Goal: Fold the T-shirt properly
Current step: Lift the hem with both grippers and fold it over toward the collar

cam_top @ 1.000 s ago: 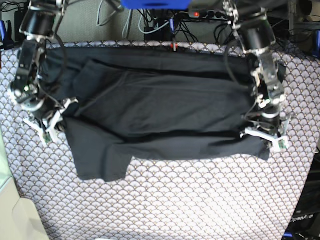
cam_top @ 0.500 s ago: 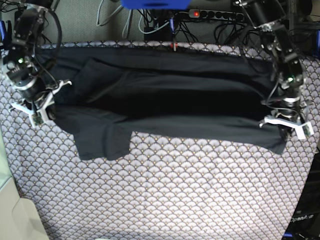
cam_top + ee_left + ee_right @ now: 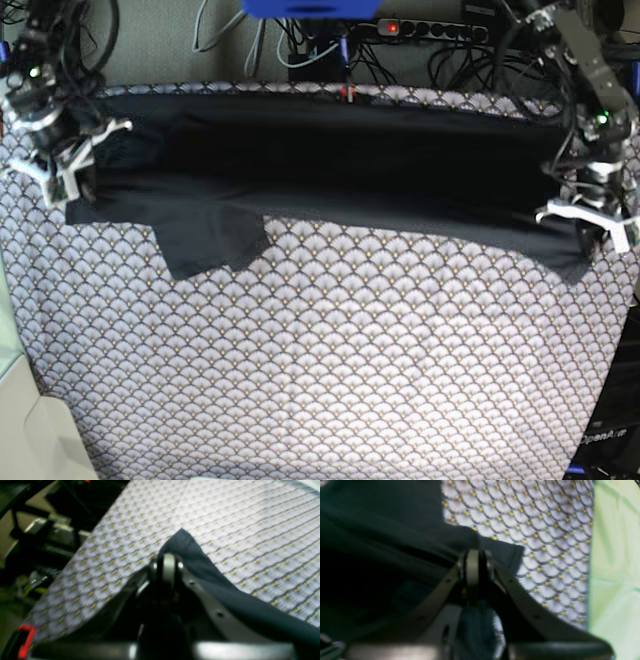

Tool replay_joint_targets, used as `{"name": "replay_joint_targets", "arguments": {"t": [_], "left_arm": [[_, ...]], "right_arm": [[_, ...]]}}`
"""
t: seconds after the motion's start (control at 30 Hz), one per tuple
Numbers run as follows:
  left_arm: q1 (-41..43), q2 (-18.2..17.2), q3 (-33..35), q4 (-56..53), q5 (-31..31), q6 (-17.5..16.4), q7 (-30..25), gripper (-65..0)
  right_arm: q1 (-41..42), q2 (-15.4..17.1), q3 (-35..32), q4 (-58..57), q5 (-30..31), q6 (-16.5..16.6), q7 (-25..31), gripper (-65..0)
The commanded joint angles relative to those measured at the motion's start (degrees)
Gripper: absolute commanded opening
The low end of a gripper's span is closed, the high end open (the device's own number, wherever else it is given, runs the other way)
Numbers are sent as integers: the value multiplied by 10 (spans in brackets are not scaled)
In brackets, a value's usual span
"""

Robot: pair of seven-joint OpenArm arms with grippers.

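Note:
The black T-shirt [image 3: 340, 170] is stretched in a wide band across the back of the table, with one sleeve [image 3: 210, 245] lying flat at the front left. My right gripper [image 3: 62, 172], at the base view's left, is shut on the shirt's left edge; the right wrist view shows the gripper [image 3: 473, 562] pinching the cloth [image 3: 382, 530]. My left gripper [image 3: 598, 222], at the base view's right, is shut on the shirt's right corner; the left wrist view shows this gripper [image 3: 168, 562] holding the corner [image 3: 190, 547] above the table.
A scale-patterned cloth [image 3: 350, 380] covers the table. A power strip with a red light [image 3: 430, 28] and cables lie behind the back edge. A pale green surface [image 3: 615, 555] borders the table's left side. Dark frame parts [image 3: 45, 530] lie past the right edge.
Both grippers have moved back and outward with the shirt's front edge. The shirt has gone from a loose spread to a taut band nearer the back edge.

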Motion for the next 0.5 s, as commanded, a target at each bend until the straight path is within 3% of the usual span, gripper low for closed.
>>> {"name": "replay_joint_targets", "arguments": {"t": [0.0, 0.17, 0.33, 0.47], "left_arm": [[2, -7, -9, 12, -2, -6, -15, -650], [26, -4, -45, 9, -2, -46, -20, -650], [26, 21, -96, 4, 2, -99, -18, -650], [26, 32, -111, -23, 2, -130, -19, -650]], "right_arm": [[-12, 4, 4, 10, 7, -3, 19, -631], [-61, -21, 6, 10, 8, -3, 68, -631], [-103, -49, 11, 9, 7, -3, 126, -631], [-118, -54, 11, 9, 7, -3, 137, -631]]}}
